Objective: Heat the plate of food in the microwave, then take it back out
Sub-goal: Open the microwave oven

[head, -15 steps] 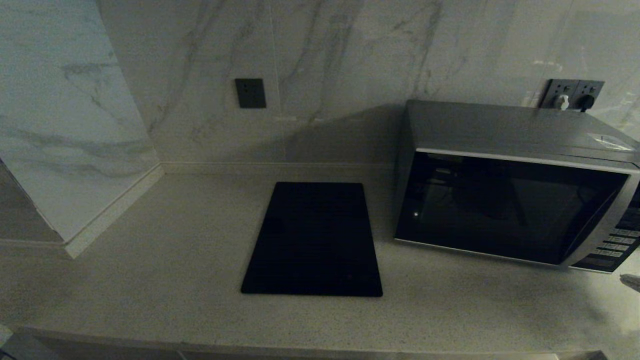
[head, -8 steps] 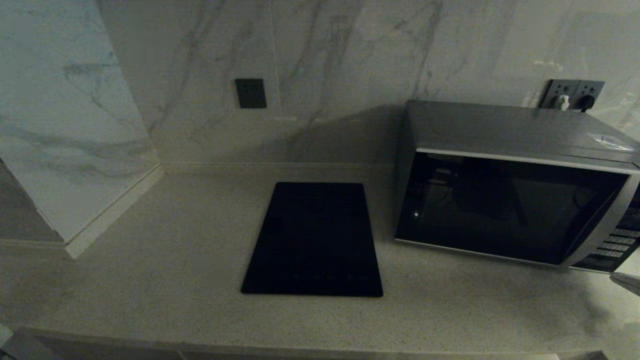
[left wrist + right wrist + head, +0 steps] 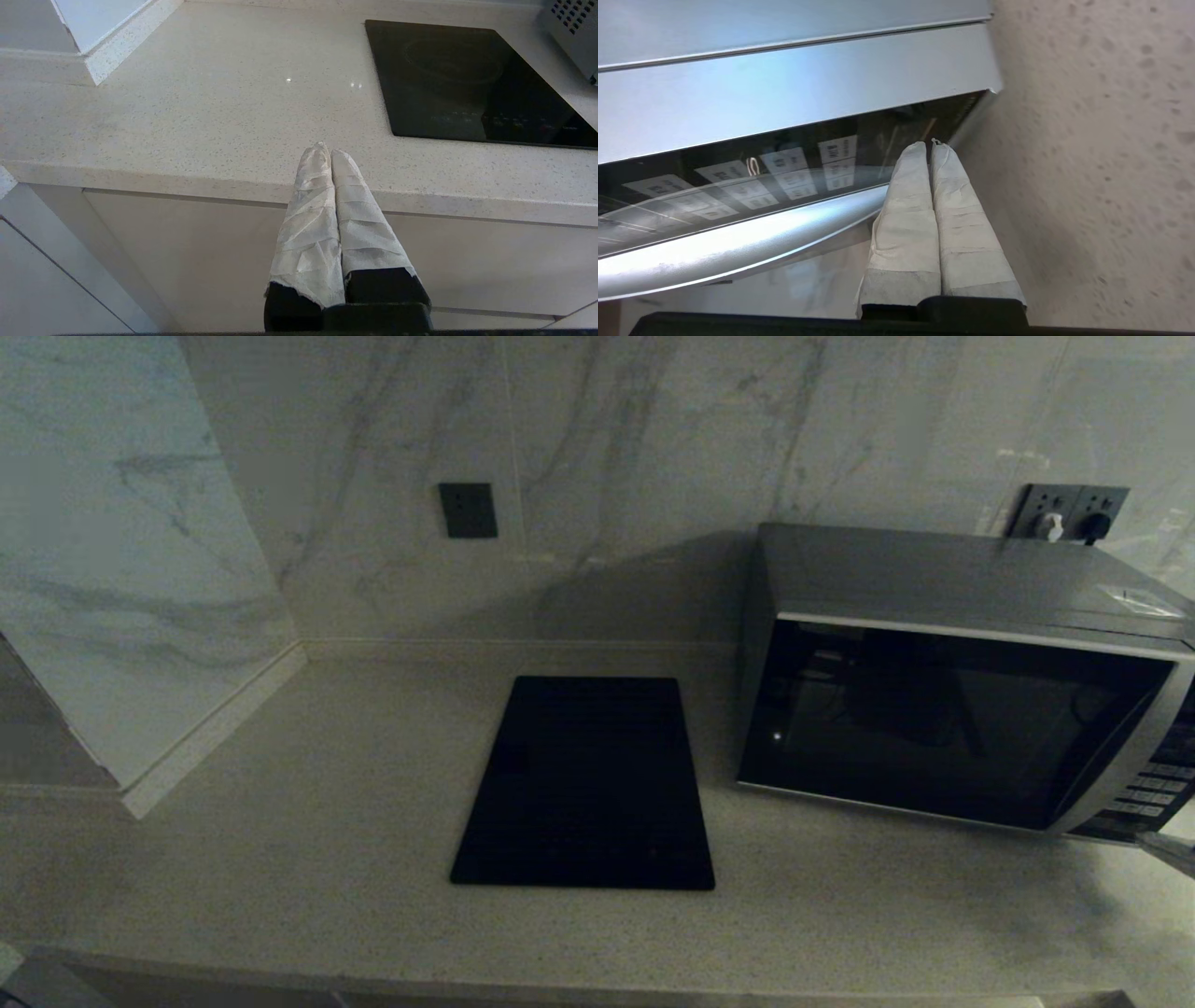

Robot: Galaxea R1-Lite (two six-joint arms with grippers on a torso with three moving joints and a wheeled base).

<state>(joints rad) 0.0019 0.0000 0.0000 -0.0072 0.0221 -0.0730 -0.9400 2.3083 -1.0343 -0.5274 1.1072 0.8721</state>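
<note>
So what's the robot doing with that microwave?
The right gripper, fingers shut, is up against the button panel on the microwave, low at its end. The door is closed and no plate of food shows. The left gripper is shut, waiting by the edge of the counter.

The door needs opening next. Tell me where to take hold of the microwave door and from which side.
A curved silver handle stands out on the microwave door, beside the button panel. Best bet, with the right gripper opened: take hold of that handle, coming straight at its front.

The speckled countertop [image 3: 308, 821] bears the microwave [image 3: 952, 681] and a black slab [image 3: 588, 784].
</note>
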